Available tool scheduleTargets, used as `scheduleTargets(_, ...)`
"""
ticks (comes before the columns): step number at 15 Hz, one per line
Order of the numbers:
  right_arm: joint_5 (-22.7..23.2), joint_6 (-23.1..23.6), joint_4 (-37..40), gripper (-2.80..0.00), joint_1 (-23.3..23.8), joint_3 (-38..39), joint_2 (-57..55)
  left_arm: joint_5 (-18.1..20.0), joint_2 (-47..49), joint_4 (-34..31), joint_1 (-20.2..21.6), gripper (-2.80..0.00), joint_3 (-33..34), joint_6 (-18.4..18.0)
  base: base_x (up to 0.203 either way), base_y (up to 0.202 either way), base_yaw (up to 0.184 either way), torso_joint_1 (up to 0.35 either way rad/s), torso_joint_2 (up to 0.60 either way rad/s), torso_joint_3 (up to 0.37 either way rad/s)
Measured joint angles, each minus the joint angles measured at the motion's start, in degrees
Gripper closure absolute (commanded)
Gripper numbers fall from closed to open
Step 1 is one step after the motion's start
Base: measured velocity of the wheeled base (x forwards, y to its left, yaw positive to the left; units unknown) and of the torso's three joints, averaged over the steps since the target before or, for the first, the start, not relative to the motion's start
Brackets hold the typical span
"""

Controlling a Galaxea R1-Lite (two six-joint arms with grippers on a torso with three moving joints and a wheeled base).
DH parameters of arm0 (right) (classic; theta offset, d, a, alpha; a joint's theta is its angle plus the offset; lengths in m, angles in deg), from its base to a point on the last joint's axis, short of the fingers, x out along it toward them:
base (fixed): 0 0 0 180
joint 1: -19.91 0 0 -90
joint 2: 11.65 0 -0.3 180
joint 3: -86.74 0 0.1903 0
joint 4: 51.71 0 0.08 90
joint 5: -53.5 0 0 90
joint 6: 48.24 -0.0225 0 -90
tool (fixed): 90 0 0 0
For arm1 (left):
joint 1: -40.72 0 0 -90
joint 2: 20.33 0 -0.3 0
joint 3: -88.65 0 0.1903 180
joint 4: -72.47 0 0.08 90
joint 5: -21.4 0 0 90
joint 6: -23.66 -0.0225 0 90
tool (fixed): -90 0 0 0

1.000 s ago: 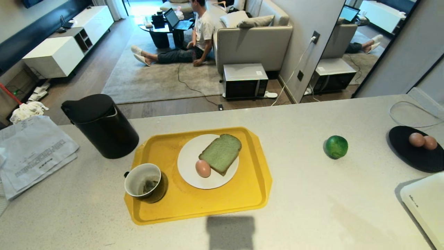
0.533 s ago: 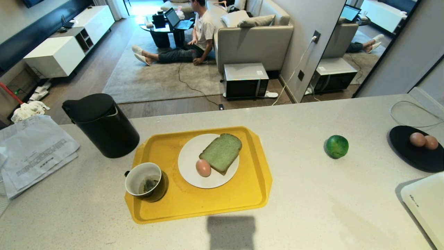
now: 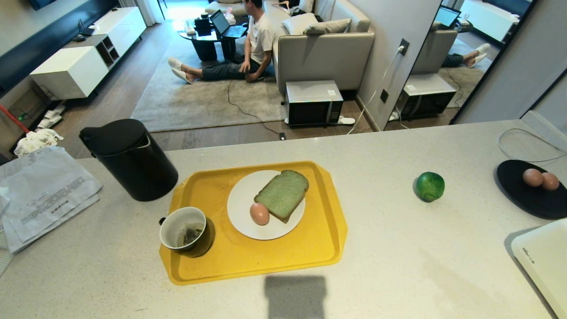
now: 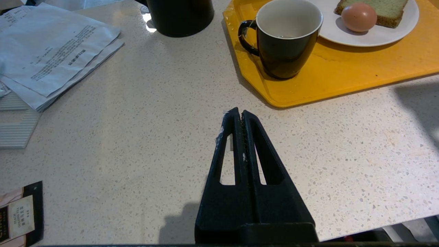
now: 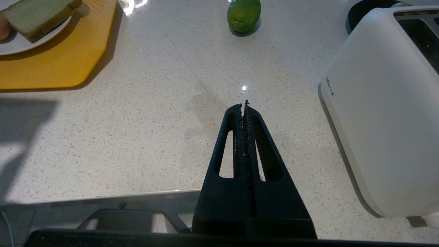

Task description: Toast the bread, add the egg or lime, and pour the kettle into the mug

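Note:
The pale green bread [image 3: 282,195] lies on a white plate [image 3: 241,201] on the yellow tray [image 3: 310,252], with an egg [image 3: 259,214] beside it. The dark mug [image 3: 186,231] with a tea bag stands at the tray's left corner. The black kettle [image 3: 128,159] is behind it on the counter. The lime [image 3: 429,186] sits alone to the right. Neither arm shows in the head view. My left gripper [image 4: 240,114] is shut and empty above the counter near the mug [image 4: 286,37]. My right gripper [image 5: 243,106] is shut and empty beside the white toaster [image 5: 384,113].
Two more eggs [image 3: 540,179] lie on a black dish [image 3: 527,199] at the far right. The toaster's corner [image 3: 542,261] shows at the right edge. Papers [image 3: 44,195] lie at the left. Beyond the counter a person [image 3: 248,48] sits on the floor by a sofa.
The whole head picture shifted very slightly between the earliest frame and now. Nothing on the counter has moved.

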Motion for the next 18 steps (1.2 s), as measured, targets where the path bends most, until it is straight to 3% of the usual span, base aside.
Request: scheduleTargets(18,0.01,0.02,-0.01,0.00,-0.04,0.00,0.00,-0.33,0.00,-0.01,-0.02,0.00,-0.09,3.60,0.000,0.000,0.000,0.002,0.00,-0.045)
